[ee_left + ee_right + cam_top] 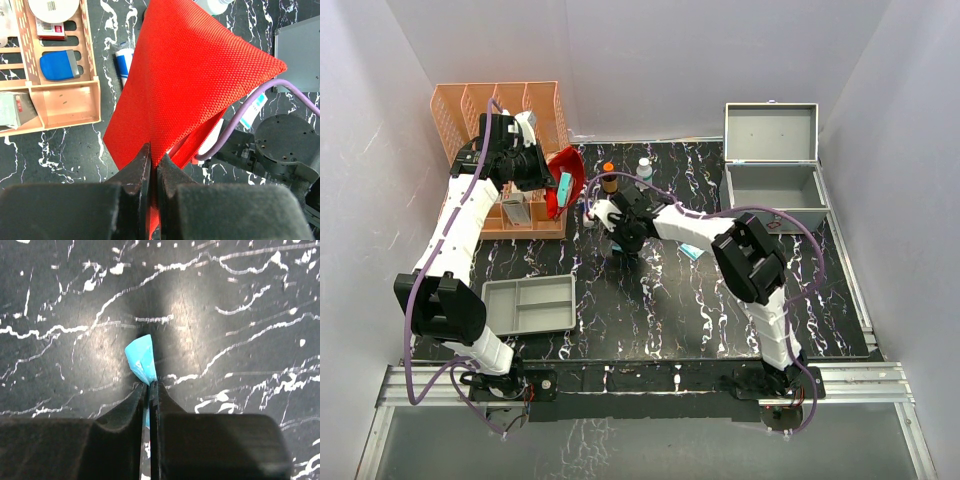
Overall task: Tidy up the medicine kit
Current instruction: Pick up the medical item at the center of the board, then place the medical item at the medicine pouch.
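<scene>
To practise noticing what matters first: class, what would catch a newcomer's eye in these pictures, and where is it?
The bright red fabric pouch stands out most, pinched in the left gripper and held above the table beside the orange basket at the far left. Mid-table, the right gripper is shut on a small turquoise packet. The grey medicine kit sits open at the far right.

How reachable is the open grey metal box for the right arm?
Probably yes: the box stands on that arm's side with nothing tall between; its end effector holds a small blue packet.
</scene>
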Controlling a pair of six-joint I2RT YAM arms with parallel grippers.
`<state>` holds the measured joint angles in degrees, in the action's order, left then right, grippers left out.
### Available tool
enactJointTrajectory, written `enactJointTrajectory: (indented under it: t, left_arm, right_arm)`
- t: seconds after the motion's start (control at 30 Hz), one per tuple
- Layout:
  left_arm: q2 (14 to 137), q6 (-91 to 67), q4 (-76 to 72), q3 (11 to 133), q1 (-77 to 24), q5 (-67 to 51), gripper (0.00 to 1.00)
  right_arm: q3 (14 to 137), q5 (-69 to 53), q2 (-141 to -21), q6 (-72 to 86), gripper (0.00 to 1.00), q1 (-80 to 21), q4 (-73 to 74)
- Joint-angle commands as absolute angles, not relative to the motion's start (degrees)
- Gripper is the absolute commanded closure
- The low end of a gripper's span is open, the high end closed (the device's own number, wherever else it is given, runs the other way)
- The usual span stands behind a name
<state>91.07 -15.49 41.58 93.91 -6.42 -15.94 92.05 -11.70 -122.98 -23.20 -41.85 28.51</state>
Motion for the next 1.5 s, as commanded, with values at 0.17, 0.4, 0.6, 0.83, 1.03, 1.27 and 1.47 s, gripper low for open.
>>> enactJointTrajectory:
  t: [0.17, 0.4, 0.6, 0.83, 1.03, 1.27, 1.47]
  left_arm:
    - [88.58, -15.95, 40.98, 93.87, -5.99, -17.58, 1.00]
    - [89.42, -15.91, 40.58, 93.74, -5.98, -18.52, 1.00]
    - [90.53, -15.24, 39.92, 95.02, -6.14, -19.30, 1.00]
    - [91.98, -14.07, 39.18, 96.98, -7.65, -19.31, 1.00]
    - [93.42, -14.28, 37.81, 97.88, -8.22, -18.28, 1.00]
    - [93.30, -14.64, 37.35, 97.84, -8.94, -18.28, 1.00]
    - [92.96, -14.93, 36.89, 97.68, -9.23, -18.36, 1.00]
  right_arm:
    - [89.68, -6.85, -107.27, -17.35, 1.00, -40.92, 30.74]
    - [96.28, -3.70, -100.24, -9.70, 1.00, -37.03, 35.05]
    - [103.96, -3.21, -98.42, -1.91, 1.00, -34.62, 35.49]
    - [109.84, -11.04, -99.40, 13.70, 1.00, -33.84, 29.79]
    - [109.09, -16.95, -101.93, 25.93, 1.00, -33.91, 22.00]
    - [105.79, -20.08, -104.08, 38.91, 1.00, -35.34, 9.77]
    - [109.52, -19.95, -108.71, 40.79, 1.00, -38.26, 10.58]
